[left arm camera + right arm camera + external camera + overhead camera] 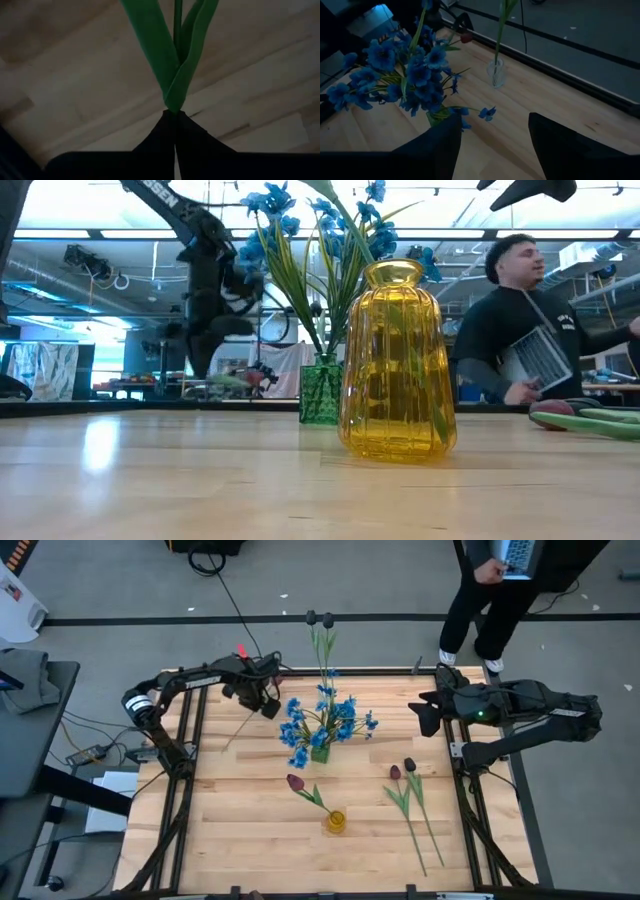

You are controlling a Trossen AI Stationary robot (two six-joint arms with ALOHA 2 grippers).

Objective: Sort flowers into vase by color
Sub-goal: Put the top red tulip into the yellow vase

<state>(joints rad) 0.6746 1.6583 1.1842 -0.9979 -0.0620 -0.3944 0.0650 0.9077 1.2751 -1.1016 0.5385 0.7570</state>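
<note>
The green-stemmed flower (176,55) we pinch in our left hand (262,690) could slip or snag the blue blossoms (322,722); our right hand (494,145) waits spread.

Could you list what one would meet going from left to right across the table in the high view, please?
Left gripper shut on a green flower stem → blue flowers in the green vase → yellow vase holding a red tulip → one red and one black tulip lying flat → right gripper, open.
</note>
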